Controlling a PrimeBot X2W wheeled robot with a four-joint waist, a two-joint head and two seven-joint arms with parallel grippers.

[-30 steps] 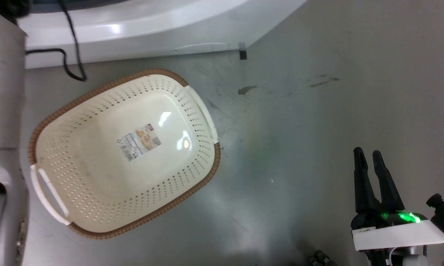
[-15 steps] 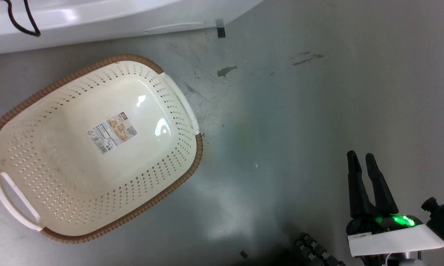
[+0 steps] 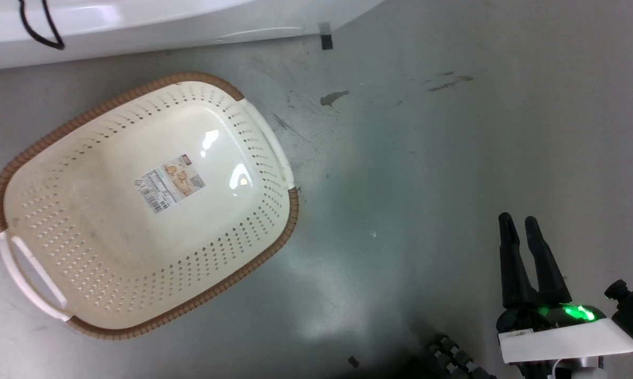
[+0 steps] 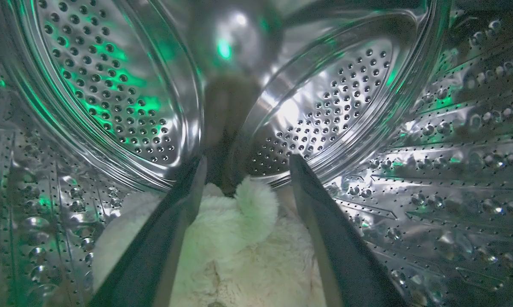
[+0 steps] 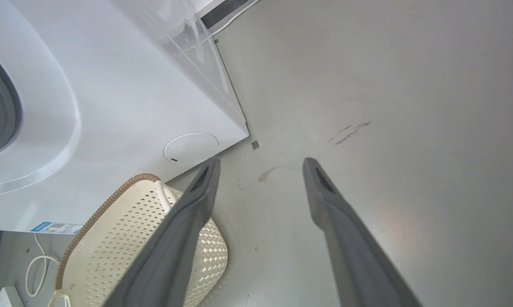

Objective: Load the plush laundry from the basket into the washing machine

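In the left wrist view my left gripper is inside the washing machine's perforated steel drum. Its fingers stand wide apart and open. The plush laundry, cream and fluffy, lies on the drum floor under and between them, one round ear poking up. On the grey floor sits the oval cream basket with a brown rim, holding nothing but its label sticker; it also shows as the basket in the right wrist view. My right gripper hangs open at the lower right, apart from everything. The washing machine is white.
The machine's white base runs along the top, with a black cable over it. Stains mark the grey floor right of the basket. A white cord lies beside the machine. A dark ribbed part shows at the bottom edge.
The head camera has shifted, so the basket sits further left in the picture and the pale forearm at the left edge has gone. The right gripper keeps its place and stays open.
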